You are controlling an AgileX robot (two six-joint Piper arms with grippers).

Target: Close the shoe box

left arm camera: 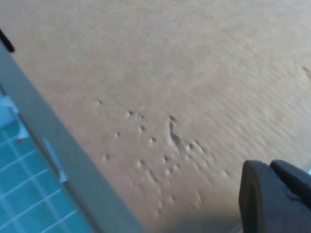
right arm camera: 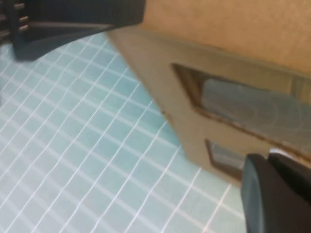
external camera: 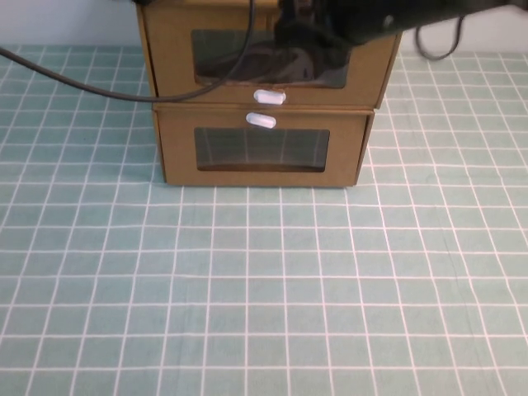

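Observation:
Two brown cardboard drawer boxes are stacked at the back of the table. The shoe box is the upper one, with its white pull tab below its window. My right gripper hangs in front of that window, close to the front panel. In the right wrist view one of its fingers is beside a white tab on the box front. My left gripper is out of the high view and sits very close to a dented cardboard face.
The lower box has its tab above its window. A black cable sags across the table's back left to the boxes. The green checked mat covers the table in front.

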